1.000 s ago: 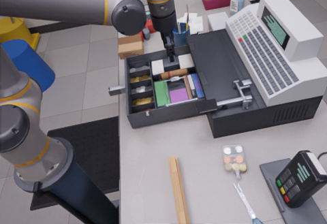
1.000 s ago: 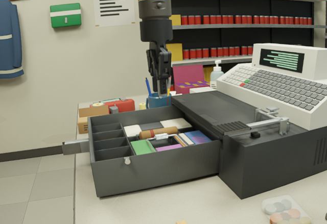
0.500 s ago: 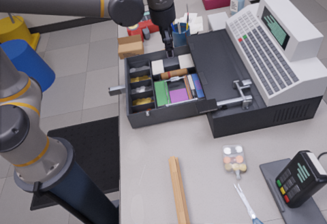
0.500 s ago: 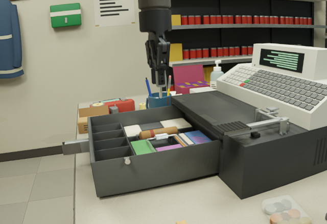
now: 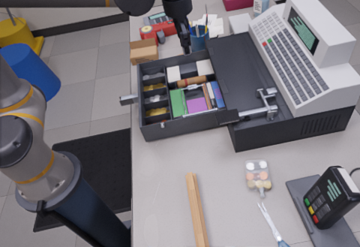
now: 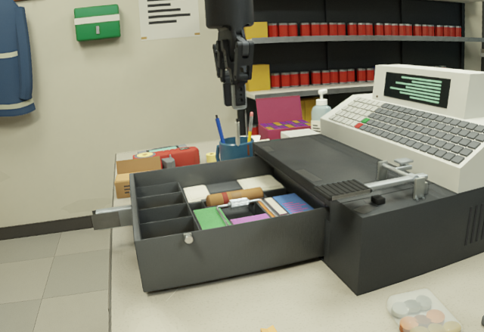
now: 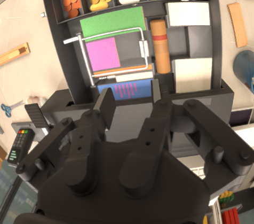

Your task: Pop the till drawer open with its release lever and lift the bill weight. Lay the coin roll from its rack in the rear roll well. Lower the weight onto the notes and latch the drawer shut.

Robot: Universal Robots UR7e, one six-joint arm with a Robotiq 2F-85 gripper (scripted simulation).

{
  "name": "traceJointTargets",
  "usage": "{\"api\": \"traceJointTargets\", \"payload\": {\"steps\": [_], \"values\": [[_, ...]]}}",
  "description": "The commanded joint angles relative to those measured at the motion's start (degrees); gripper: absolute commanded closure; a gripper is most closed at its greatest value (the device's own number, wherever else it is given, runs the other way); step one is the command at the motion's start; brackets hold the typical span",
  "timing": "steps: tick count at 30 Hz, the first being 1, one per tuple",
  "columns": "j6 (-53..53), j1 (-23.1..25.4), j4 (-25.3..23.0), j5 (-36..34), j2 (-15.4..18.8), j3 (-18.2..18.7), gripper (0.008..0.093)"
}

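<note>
The coin roll (image 5: 191, 81) (image 6: 234, 196) (image 7: 160, 46), tan with a red band, lies in the rear well of the open till drawer (image 5: 180, 96) (image 6: 226, 219), just behind the wire bill weight (image 5: 195, 100) (image 6: 240, 205) (image 7: 114, 49). The weight's frame lies over the green and pink notes. Well above the drawer's rear edge hangs my gripper (image 5: 186, 40) (image 6: 233, 86) (image 7: 130, 100), part open and empty. The release lever (image 5: 267, 102) (image 6: 402, 180) stands on the till's dark housing to the right. Coin trays line the drawer's left side.
Behind the drawer stand a blue pen cup (image 5: 198, 36) (image 6: 233, 146), a red box (image 6: 176, 155) and a cardboard box (image 5: 143, 51). The cash register (image 5: 311, 59) rises on the right. A wooden strip (image 5: 197, 213), coin blister (image 5: 257, 175) and card terminal (image 5: 330, 196) lie in front.
</note>
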Motion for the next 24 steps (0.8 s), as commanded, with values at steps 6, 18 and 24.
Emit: {"api": "traceJointTargets", "payload": {"steps": [6,18,24], "values": [[-6.7,0.0,-0.01,0.0,-0.04,-0.05,0.0554],[-34.01,0.0,0.0,0.0,-0.05,-0.06,0.0554],[-53.61,0.0,0.0,0.01,-0.06,-0.07,0.0554]]}}
